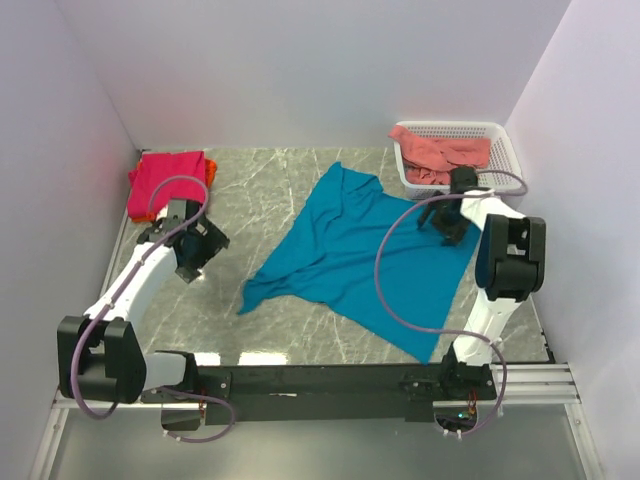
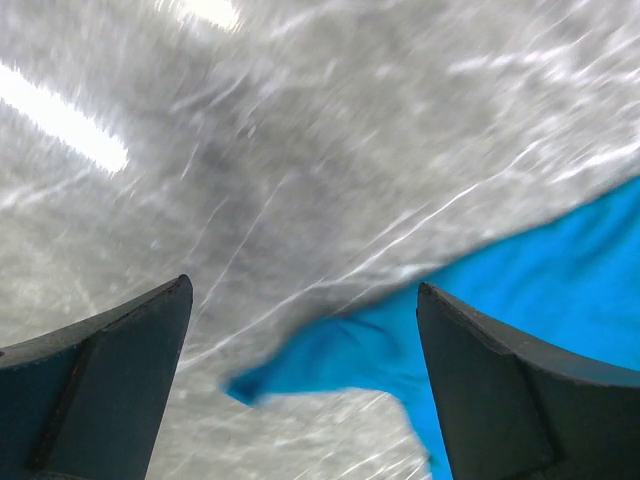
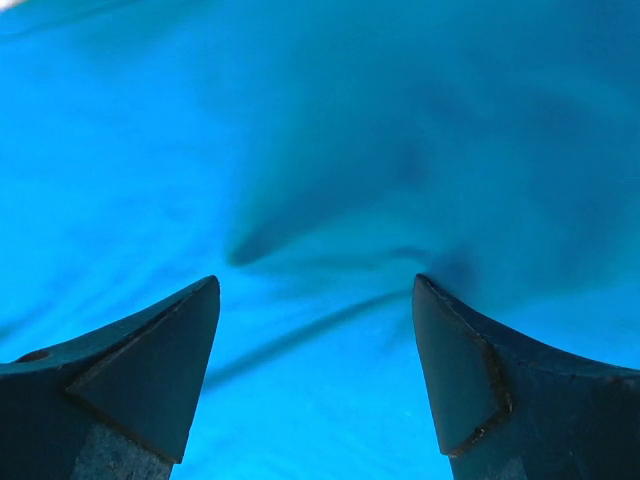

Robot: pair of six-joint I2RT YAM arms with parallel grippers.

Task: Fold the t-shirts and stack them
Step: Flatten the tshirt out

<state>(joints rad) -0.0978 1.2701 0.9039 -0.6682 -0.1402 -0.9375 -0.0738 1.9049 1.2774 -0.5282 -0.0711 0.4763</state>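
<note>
**A:** Where is the teal-blue t-shirt (image 1: 360, 255)?

**B:** Spread open and unfolded across the middle of the table (image 1: 260, 190), with most of it toward the right edge. One corner reaches close to the near edge. A pointed flap sticks out toward the left.

**A:** And the hands?

**B:** The right hand (image 3: 315, 280) is right over the blue cloth, fingers (image 3: 150, 370) apart and nothing between them but wrinkled fabric below. I cannot tell whether the tips touch it. The left hand (image 2: 302, 290) is also spread apart, over bare marble near the left edge. Its wrist view is blurred, but the blue flap shows just ahead of it.

**A:** Anything in the way?

**B:** The right arm's light purple cable (image 1: 385, 275) loops over the shirt, and the arm itself stands along the shirt's right side. The white mesh basket (image 1: 505, 150) sits in the far right corner, just beyond the right hand, with the salmon-pink t-shirt (image 1: 440, 155) bunched inside and draped over its left rim.

**A:** The others?

**B:** The magenta-pink t-shirt (image 1: 165, 180) lies folded in the far left corner. An edge of the orange t-shirt (image 1: 209, 168) peeks out on its right side. Both are well apart from the blue one.
</note>
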